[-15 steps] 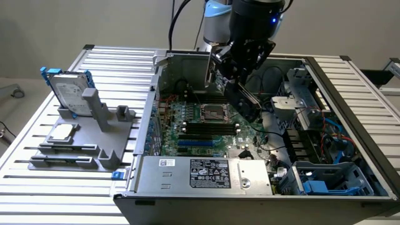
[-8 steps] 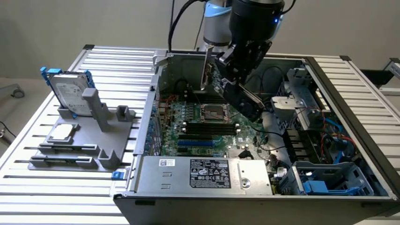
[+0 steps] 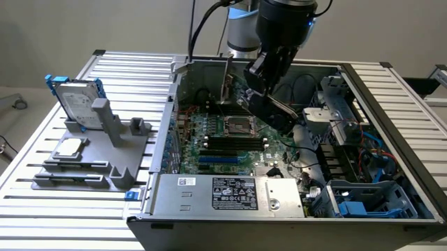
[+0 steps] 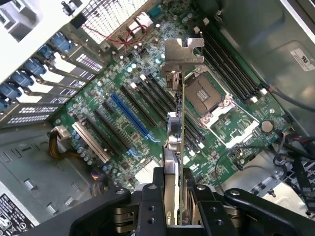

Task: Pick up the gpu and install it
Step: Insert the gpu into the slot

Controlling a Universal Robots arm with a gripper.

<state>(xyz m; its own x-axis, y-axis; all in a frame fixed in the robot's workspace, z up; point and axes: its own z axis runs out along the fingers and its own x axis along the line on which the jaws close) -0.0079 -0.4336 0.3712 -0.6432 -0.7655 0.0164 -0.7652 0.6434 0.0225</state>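
Note:
My gripper (image 4: 178, 199) is shut on the gpu (image 4: 176, 137), which I see edge-on and upright between the fingers, its silver end bracket (image 4: 184, 51) pointing away from the wrist. The card hangs above the green motherboard (image 4: 123, 113), over the black slots between the blue slot (image 4: 130, 115) and the processor socket (image 4: 206, 96). It is apart from the board. In the exterior view the gripper (image 3: 264, 78) is inside the open computer case (image 3: 171, 120), with the dark gpu (image 3: 276, 112) slanting down from it above the motherboard (image 3: 223, 141).
On the exterior view's left a grey fixture (image 3: 91, 157) carries a silver hard drive in a blue frame (image 3: 73, 97) and a small square processor chip (image 3: 70, 148). The power supply box (image 3: 231, 193) sits at the case front. Cables and drive bays (image 3: 363, 151) crowd the right side.

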